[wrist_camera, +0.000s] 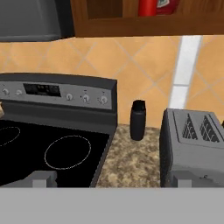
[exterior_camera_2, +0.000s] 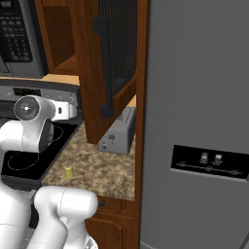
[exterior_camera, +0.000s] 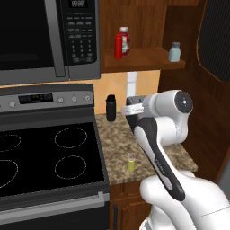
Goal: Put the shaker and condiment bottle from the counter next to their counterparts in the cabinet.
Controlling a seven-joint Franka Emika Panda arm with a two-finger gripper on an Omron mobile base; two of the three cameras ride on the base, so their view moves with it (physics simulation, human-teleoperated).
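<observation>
One tiny yellow-green cylindrical shaker [exterior_camera: 130,163] with a pale clear top stands upright on the speckled granite counter [exterior_camera: 179,155], near its front edge, just right of the black glass stove [exterior_camera: 49,152]. One taller black cylinder [exterior_camera: 110,108] stands at the tiled back wall, beside one grey metal toaster [wrist_camera: 192,142]. On the reddish-brown wooden cabinet shelf [exterior_camera: 143,60]: one red ketchup bottle [exterior_camera: 121,43], white-capped, and one pale blue grey-capped shaker [exterior_camera: 174,52], well apart. The gripper's [wrist_camera: 111,178] jaws are spread, empty.
</observation>
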